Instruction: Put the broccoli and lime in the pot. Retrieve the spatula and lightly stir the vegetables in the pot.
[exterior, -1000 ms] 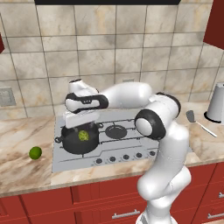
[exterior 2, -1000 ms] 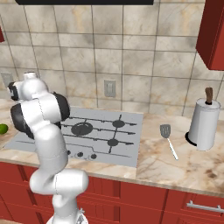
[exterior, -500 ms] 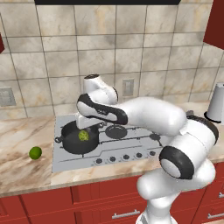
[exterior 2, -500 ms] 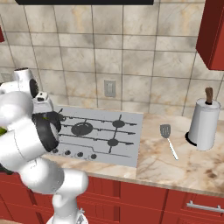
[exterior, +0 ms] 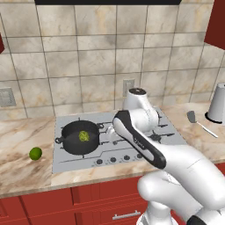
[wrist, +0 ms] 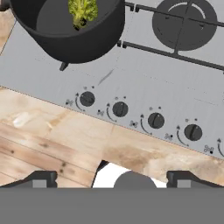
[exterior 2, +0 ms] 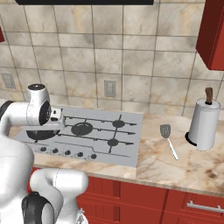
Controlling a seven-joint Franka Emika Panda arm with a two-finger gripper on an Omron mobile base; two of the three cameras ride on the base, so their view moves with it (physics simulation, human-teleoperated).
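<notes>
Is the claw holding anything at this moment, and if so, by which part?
Nothing is held. The claw is open and empty above the stove's front edge; the broccoli lies in the pot.

The round, nearly black low-sided pot (exterior: pixel 81 138) stood upright on the cooktop's burner at 9 o'clock. Inside it lay the lumpy yellowish-green broccoli floret (exterior: pixel 83 136), near the middle of the base. The small smooth bright green lime (exterior: pixel 35 153) rested on the table, well apart at the pot's 8 o'clock. The slim grey flat-bladed spatula (exterior 2: pixel 168 138) lay flat on the table at the cooktop's 3 o'clock.
</notes>
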